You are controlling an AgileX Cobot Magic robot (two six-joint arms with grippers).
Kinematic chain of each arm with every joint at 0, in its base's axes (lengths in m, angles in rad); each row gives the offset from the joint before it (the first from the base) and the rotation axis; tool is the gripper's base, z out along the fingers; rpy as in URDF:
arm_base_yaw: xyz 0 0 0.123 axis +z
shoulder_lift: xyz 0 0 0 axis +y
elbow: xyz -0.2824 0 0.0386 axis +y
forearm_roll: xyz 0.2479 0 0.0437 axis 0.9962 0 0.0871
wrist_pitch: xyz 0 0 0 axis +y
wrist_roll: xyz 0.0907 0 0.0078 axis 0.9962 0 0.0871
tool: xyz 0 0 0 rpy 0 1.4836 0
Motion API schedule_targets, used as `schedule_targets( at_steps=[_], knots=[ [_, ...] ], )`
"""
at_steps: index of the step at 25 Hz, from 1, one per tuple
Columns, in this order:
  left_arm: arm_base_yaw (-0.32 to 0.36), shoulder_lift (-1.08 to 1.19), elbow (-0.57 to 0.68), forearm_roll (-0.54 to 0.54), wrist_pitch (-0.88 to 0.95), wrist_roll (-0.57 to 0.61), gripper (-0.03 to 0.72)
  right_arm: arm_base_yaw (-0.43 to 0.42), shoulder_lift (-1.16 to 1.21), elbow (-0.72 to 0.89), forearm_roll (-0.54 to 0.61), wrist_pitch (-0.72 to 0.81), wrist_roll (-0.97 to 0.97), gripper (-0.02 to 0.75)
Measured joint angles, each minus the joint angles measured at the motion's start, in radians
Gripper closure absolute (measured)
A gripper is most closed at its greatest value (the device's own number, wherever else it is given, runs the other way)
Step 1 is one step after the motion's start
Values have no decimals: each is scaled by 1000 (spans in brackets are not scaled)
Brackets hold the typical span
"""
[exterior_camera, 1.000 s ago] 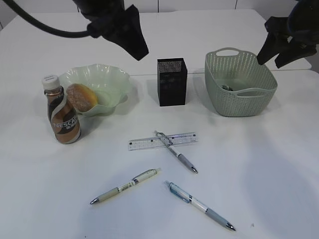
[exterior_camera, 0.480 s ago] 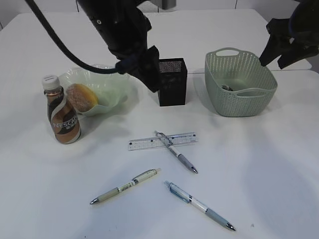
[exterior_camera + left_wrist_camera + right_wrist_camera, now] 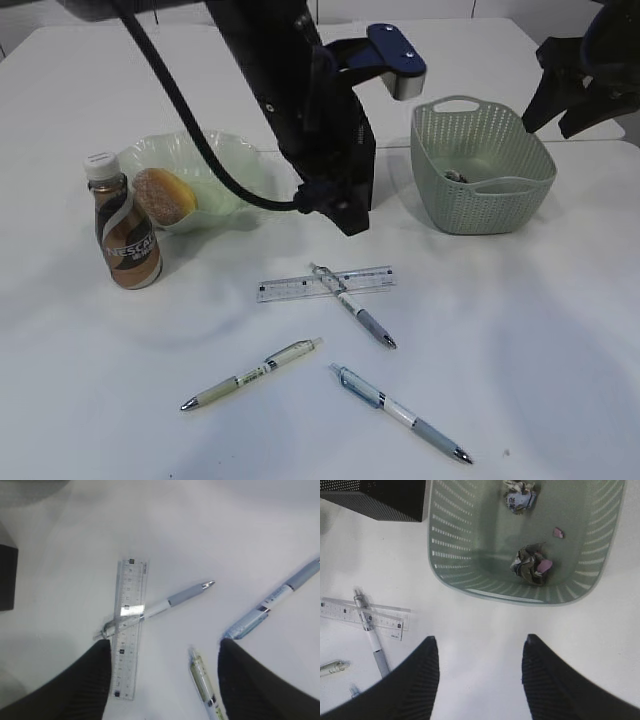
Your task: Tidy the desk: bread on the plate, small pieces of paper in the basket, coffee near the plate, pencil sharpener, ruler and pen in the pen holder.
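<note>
While behind arm [image 3: 300,110], pen holder [image 3: 362,150] half-hidden

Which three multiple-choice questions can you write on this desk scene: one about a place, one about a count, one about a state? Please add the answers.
1. Where is the bread?
A. in the plate
B. in the basket
C. on the bare desk

2. How many pens are on the desk?
A. one
B. three
C. five

3. How does the ruler lie?
A. inside the pen holder
B. flat, with a pen across it
C. held by the left hand

Answers: 1 A, the bun rests in the wavy dish. 2 B, three are visible. 3 B, both views show the crossing.
</note>
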Motion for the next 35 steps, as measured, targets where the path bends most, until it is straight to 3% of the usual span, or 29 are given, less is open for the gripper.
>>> schedule_targets(
  at_steps=[35],
  knots=[
    [-19, 224, -5, 2, -242, 67, 213, 0, 0, 0, -26, -3, 0, 312]
  ],
)
